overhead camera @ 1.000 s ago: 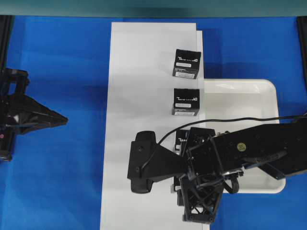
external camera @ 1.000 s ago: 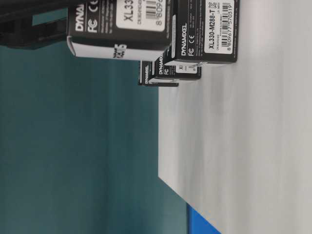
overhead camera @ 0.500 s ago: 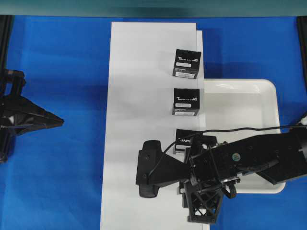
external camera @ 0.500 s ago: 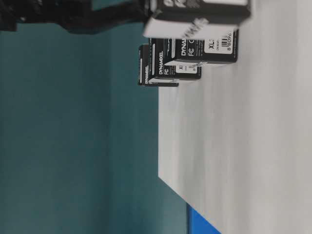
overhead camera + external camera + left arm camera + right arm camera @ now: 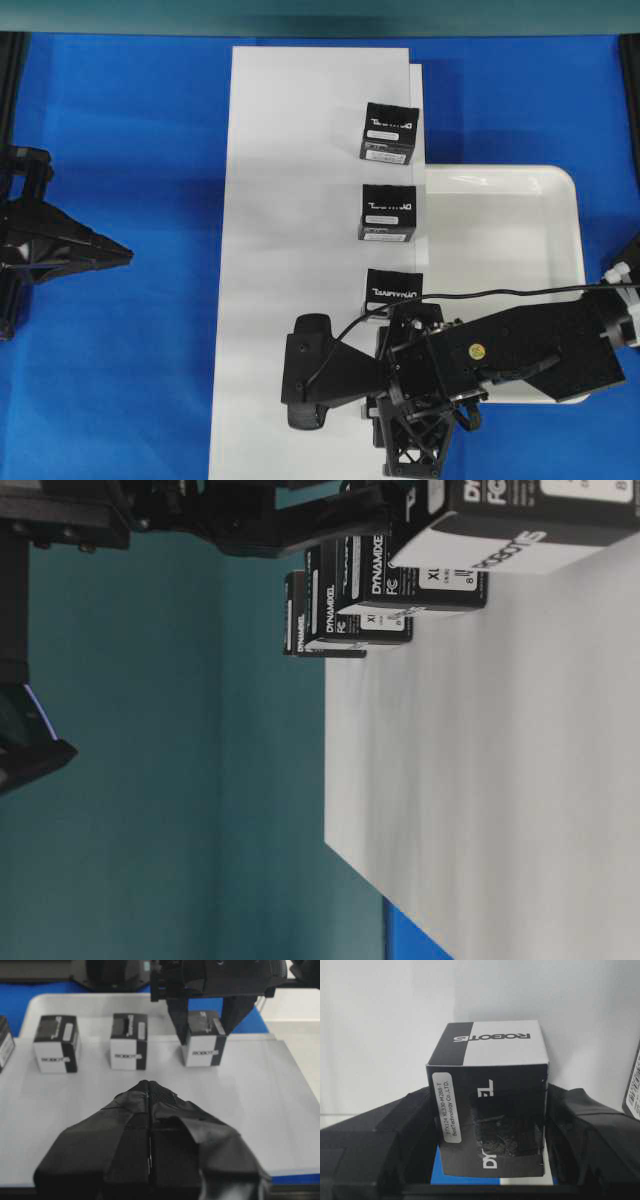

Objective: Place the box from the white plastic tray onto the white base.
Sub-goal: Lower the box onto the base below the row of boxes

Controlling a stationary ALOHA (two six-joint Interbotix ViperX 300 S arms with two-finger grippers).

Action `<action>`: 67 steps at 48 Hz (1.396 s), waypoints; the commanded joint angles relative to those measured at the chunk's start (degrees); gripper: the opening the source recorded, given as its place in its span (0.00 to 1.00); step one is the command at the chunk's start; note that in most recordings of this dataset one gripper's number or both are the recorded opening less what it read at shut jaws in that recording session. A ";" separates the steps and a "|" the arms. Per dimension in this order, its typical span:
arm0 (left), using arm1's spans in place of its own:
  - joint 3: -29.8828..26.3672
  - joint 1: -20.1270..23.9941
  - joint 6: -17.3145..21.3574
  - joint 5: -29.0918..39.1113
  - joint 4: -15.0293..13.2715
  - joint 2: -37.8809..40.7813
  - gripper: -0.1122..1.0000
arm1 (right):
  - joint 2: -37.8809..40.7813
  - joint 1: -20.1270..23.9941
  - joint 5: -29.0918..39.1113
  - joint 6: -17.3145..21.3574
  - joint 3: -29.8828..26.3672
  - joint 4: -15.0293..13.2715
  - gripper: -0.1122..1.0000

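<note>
The box (image 5: 495,1050), a black carton with a white label strip, sits between the fingers of my right gripper (image 5: 490,1110), which is shut on it. In the left wrist view the right gripper (image 5: 203,1037) holds the box (image 5: 202,1055) at the right end of a row of like cartons on the white base (image 5: 260,1090). I cannot tell whether it touches the board. From overhead the right arm (image 5: 470,352) hides the box, over the near right part of the white base (image 5: 290,250) beside the white plastic tray (image 5: 570,200). My left gripper (image 5: 125,253) is shut and holds nothing.
Three black cartons with white lettering stand in a line along the base's right edge (image 5: 390,132) (image 5: 387,212) (image 5: 394,290). Blue cloth (image 5: 130,120) covers the table around the board. A black cable (image 5: 520,292) runs across the tray to the right arm.
My right arm has drawn toward the near edge with the box, uncovering the third lettered carton. The left gripper has pulled back slightly to the left.
</note>
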 commanded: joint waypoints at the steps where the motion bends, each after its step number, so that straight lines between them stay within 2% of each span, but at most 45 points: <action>1: -1.58 -0.18 -0.09 -0.26 0.18 0.35 0.03 | 0.70 -0.18 -0.26 0.00 -0.09 -0.09 0.65; 64: -1.58 -0.09 -0.09 -0.26 0.18 0.26 0.03 | 0.44 -0.62 -1.32 0.09 1.49 0.44 0.65; 67: -1.67 -0.18 -0.09 -0.26 0.18 0.26 0.03 | 0.44 -0.53 -1.49 0.00 1.49 0.35 0.67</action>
